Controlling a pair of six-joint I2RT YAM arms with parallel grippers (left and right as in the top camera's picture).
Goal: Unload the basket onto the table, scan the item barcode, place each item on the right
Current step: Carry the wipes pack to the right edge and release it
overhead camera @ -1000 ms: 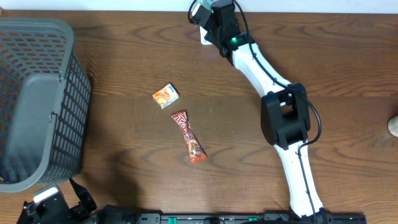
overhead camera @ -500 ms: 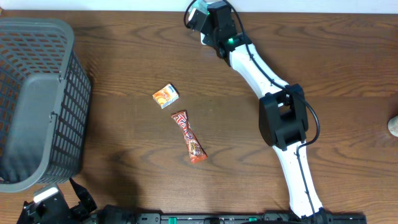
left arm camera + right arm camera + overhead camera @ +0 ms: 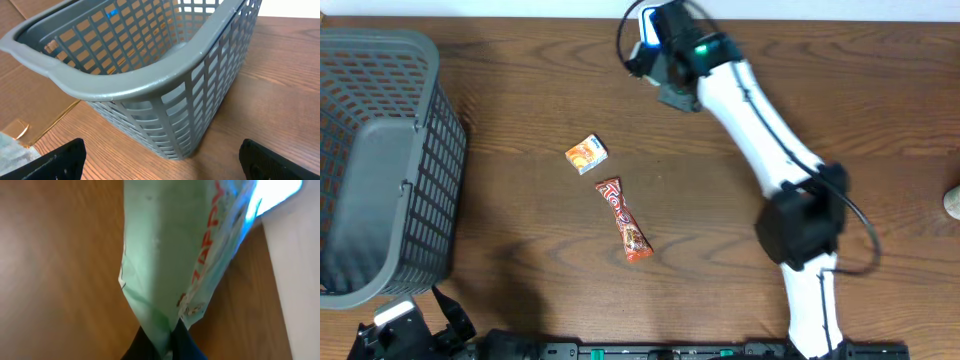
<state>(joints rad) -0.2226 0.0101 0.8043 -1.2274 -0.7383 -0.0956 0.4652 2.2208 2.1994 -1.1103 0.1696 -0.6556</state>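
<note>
A pale green snack bag [image 3: 175,255] with red lettering hangs in the middle of the right wrist view, pinched at its lower end by my right gripper [image 3: 166,341], which is shut on it. From overhead the bag [image 3: 649,28] is mostly hidden under the right gripper, right by a white and blue device at the table's far edge. No barcode shows on the bag. My left gripper [image 3: 167,161] stands wide open well above the wood, with nothing between its fingers, facing a corner of the grey basket [image 3: 150,85].
The grey mesh basket [image 3: 415,130] fills the left side. A small orange box [image 3: 587,154] and a red candy bar [image 3: 623,220] lie mid-table. A white strip [image 3: 295,280] borders the table beyond the bag. A pale object [image 3: 952,203] sits at the right edge.
The right arm has swung and turned its wrist with the bag still held; its elbow has shifted right and toward the near edge. The left gripper and the table items have not moved.
</note>
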